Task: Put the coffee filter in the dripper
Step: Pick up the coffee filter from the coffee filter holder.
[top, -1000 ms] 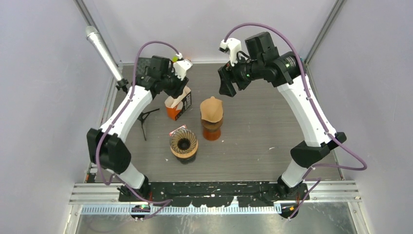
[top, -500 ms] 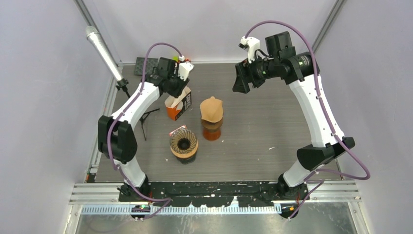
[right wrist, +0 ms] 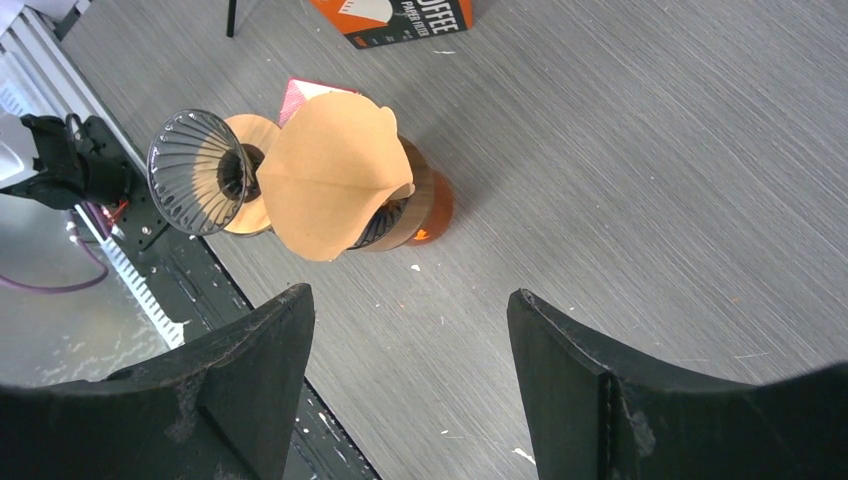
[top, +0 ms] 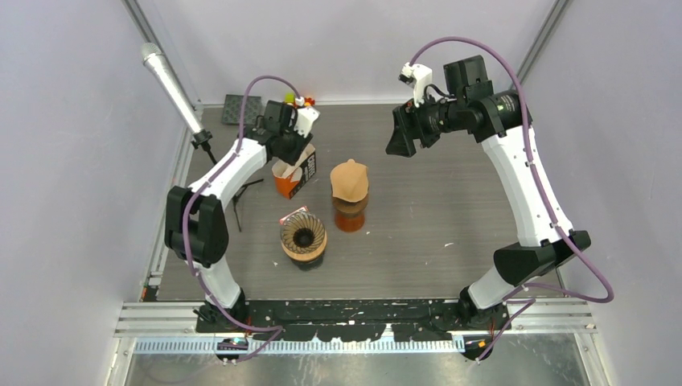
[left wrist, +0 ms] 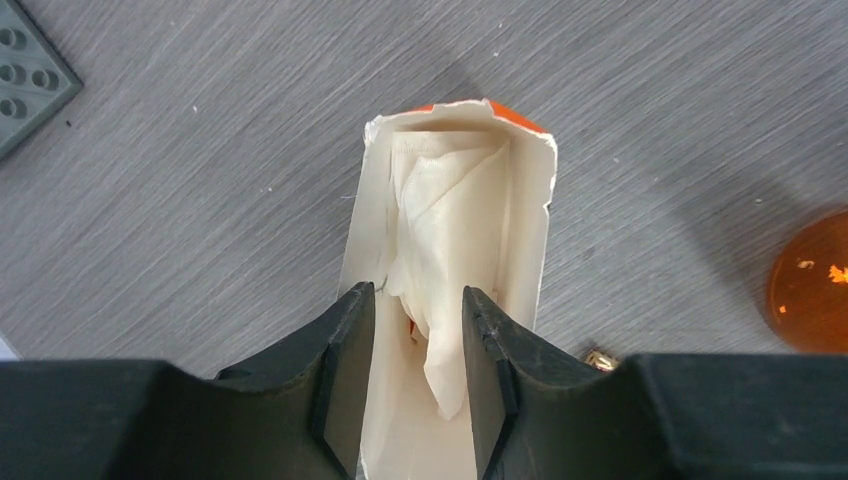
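Note:
An open orange filter box (top: 289,178) stands at the back left, with white coffee filters (left wrist: 445,215) inside it. My left gripper (left wrist: 418,325) points down into the box (left wrist: 385,200), open. One filter hangs in the gap, close to the right finger and not pinched. An empty ribbed dripper (top: 303,236) sits on a wooden base nearer me. A brown filter (top: 349,180) rests on a second dripper over an orange cup (top: 350,218). My right gripper (top: 400,138) hangs open and empty, high at the back right. In its view the brown filter (right wrist: 335,170) sits beside the ribbed dripper (right wrist: 195,170).
A microphone (top: 167,83) on a small tripod (top: 239,198) leans at the back left. A grey studded plate (top: 240,104) lies in the far left corner, also in the left wrist view (left wrist: 25,75). A metal rail (top: 354,322) runs along the near edge.
My right gripper has drawn back to the right, away from the brown filter. The left arm has folded in while its gripper stayed over the box, jaws slightly narrower.

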### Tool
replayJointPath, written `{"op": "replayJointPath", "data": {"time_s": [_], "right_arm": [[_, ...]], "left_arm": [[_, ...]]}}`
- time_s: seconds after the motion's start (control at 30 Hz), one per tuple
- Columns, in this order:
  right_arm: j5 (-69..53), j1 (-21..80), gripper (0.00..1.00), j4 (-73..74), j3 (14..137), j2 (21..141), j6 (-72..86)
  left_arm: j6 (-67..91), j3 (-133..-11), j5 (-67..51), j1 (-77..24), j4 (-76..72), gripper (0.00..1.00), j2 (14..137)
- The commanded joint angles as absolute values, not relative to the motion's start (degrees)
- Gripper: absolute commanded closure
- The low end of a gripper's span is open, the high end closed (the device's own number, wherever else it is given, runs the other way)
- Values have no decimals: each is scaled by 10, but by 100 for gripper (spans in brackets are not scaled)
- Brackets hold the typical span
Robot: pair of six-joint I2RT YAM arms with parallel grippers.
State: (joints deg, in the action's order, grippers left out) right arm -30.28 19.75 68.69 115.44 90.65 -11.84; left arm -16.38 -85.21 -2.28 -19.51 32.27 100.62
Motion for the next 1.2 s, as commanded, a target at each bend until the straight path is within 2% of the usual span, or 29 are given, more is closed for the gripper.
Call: {"op": "replayJointPath", "data": {"time_s": [0.0, 0.37, 0.6, 0.8, 1.17], "right_arm": [[-322, 194, 25, 666, 1151, 893, -123], [-331, 193, 25, 668, 1144, 900, -127], [-334, 193, 25, 668, 1138, 900, -131], [-336, 193, 25, 670, 1137, 904, -133], [-337, 193, 25, 673, 1137, 908, -136]], "left_arm": [[-160, -832, 12, -199, 282, 61, 1011], [-172, -813, 41, -210, 260, 59, 1029], [-172, -814, 35, -210, 259, 63, 1040], [-172, -818, 30, -210, 258, 72, 1041], [-174, -851, 15, -210, 273, 99, 1020]]}}
